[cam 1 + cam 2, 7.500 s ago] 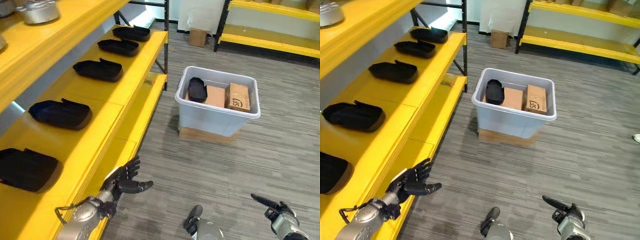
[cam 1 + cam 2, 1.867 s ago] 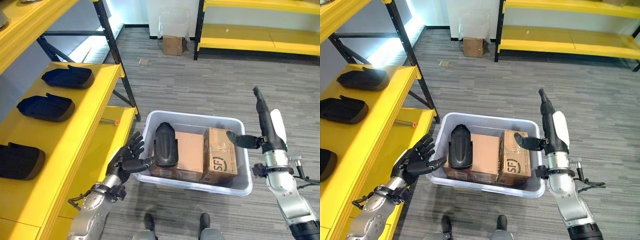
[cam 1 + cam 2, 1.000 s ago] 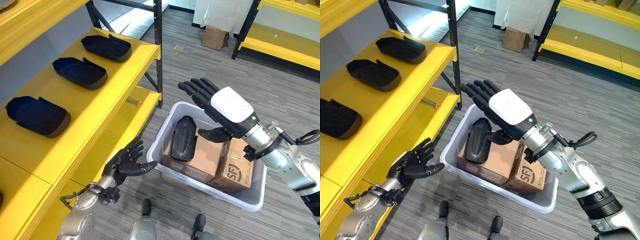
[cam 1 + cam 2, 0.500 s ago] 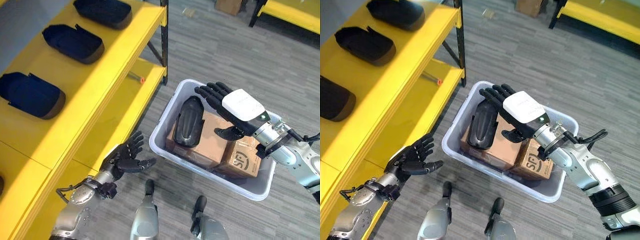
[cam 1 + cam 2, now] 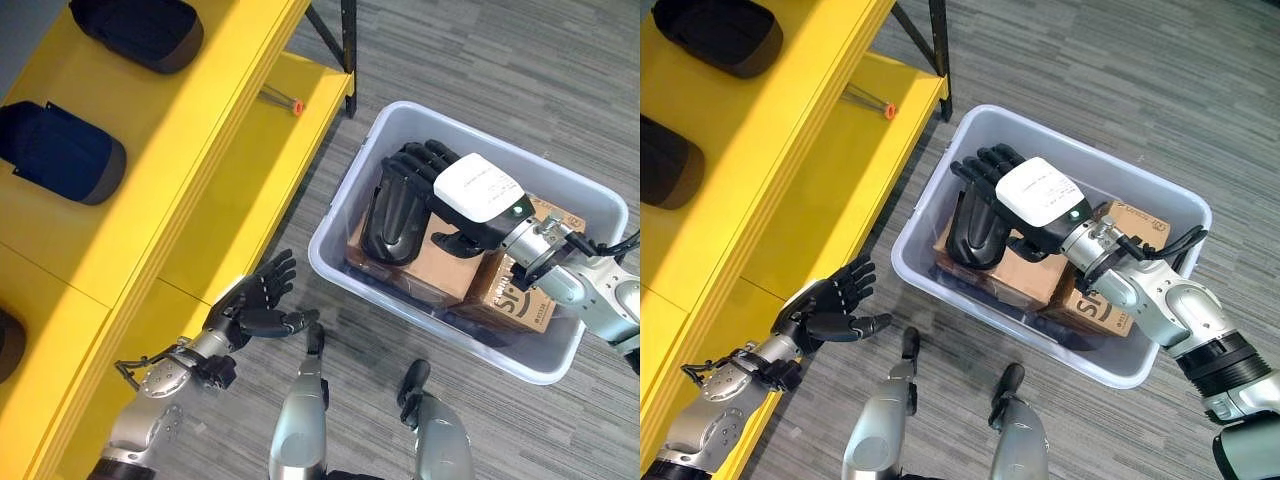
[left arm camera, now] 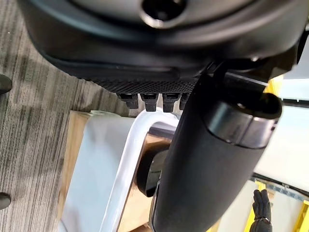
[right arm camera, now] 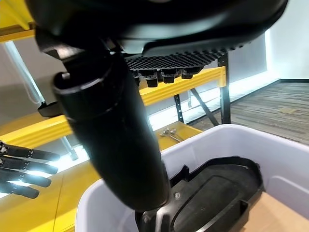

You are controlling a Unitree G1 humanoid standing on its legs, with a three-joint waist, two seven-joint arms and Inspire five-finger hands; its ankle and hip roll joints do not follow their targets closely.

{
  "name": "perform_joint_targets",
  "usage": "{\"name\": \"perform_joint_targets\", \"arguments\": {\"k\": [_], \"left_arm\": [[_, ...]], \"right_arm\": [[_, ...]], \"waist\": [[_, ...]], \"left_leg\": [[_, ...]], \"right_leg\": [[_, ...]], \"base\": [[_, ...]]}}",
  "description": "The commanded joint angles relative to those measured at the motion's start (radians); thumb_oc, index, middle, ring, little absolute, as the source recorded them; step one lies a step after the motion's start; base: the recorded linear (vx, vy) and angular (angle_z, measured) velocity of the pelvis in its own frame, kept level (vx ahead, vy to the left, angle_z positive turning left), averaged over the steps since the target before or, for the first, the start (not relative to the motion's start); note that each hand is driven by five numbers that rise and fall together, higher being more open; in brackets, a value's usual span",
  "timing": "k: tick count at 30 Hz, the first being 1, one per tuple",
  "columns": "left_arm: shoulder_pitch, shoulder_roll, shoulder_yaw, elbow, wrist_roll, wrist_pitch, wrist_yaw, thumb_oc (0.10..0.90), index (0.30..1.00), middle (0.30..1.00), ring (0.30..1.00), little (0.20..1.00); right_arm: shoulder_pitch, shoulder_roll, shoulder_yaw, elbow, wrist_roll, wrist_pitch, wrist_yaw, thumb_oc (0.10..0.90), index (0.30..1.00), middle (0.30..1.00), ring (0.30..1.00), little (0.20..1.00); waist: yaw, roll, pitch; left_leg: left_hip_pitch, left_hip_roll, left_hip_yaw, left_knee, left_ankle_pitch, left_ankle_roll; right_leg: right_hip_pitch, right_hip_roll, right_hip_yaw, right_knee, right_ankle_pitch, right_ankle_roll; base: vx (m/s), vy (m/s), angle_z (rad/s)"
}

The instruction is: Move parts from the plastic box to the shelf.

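Observation:
A white plastic box point(image 5: 440, 322) stands on the floor beside the yellow shelf point(image 5: 190, 150). Inside it a black moulded part point(image 5: 384, 228) leans on a brown carton point(image 5: 440, 265). My right hand point(image 5: 472, 193) is above the box, its fingers point(image 5: 408, 163) straight and held over the top end of the part, thumb beside it. The right wrist view shows the part point(image 7: 212, 193) just past the hand. My left hand point(image 5: 256, 304) hovers open and holding nothing beside the shelf's lower board, left of the box.
Black parts point(image 5: 62, 152) point(image 5: 140, 28) lie in a row on the shelf's upper board. A small orange-tipped tool point(image 5: 280, 98) rests on the lower board. A second carton point(image 5: 525, 292) fills the box's right side. Grey floor surrounds the box.
The view has tilted further down. My right hand has risen and moved over the black part. The left hand has stayed open by the shelf.

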Motion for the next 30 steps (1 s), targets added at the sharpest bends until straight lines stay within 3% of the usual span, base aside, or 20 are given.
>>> {"name": "perform_joint_targets", "arguments": {"k": [1,14,19,30], "left_arm": [[0.012,0.036,0.006,-0.132,-0.041,-0.105,-0.033,0.9,1.0,1.0,1.0,1.0],[-0.004,0.055,-0.007,-0.122,-0.045,-0.114,-0.015,0.9,1.0,1.0,1.0,1.0],[-0.01,0.061,-0.01,-0.113,-0.052,-0.122,-0.01,0.9,1.0,1.0,1.0,1.0],[-0.017,0.056,-0.014,-0.112,-0.055,-0.123,0.001,0.9,1.0,1.0,1.0,1.0]], "right_arm": [[-0.17,-0.063,0.032,-0.054,-0.033,-0.002,-0.103,0.9,1.0,1.0,1.0,1.0],[-0.197,-0.064,0.061,-0.041,-0.033,0.068,-0.12,0.9,1.0,1.0,1.0,1.0],[-0.189,-0.049,0.054,0.002,-0.071,0.113,-0.198,0.9,1.0,1.0,1.0,1.0],[-0.187,-0.031,0.024,0.015,-0.076,0.102,-0.223,0.9,1.0,1.0,1.0,1.0]], "waist": [[0.004,0.025,-0.012],[0.004,0.03,-0.012],[0.001,0.034,-0.012],[-0.008,0.044,-0.012]], "left_leg": [[-0.044,-0.036,-0.028,-0.034,0.011,0.013],[-0.145,-0.033,-0.025,-0.017,0.022,0.019],[-0.182,-0.031,-0.019,-0.009,0.027,0.02],[-0.208,-0.016,-0.01,-0.021,0.041,0.014]], "right_leg": [[0.013,0.084,-0.001,0.176,-0.18,-0.062],[-0.119,0.09,0.012,0.265,-0.199,-0.066],[-0.164,0.093,0.02,0.297,-0.208,-0.069],[-0.213,0.093,0.028,0.326,-0.217,-0.071]], "base": [[-0.06,-0.055,0.03],[-0.03,-0.029,0.02],[-0.04,-0.024,-0.01],[-0.03,-0.014,-0.02]]}}
